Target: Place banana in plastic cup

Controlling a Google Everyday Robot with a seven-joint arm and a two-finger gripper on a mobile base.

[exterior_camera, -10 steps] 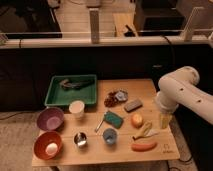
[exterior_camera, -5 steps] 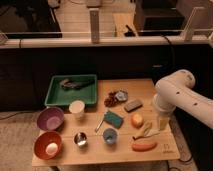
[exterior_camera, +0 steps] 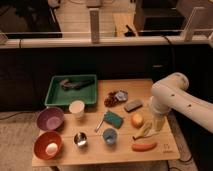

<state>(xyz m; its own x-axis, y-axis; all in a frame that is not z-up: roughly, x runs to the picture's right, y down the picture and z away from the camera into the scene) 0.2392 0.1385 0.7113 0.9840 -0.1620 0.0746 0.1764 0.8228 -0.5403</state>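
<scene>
A small, curved, pale-yellow banana is seen lying flat on the light wooden table, towards its front right corner, with its splayed ends spread on the surface. The robot's pale gripper is hung just to the banana's right, and the fruit is not gripped. 1 cream plastic cup is stood upright, mouth up, well apart from the banana on the table's left side.
</scene>
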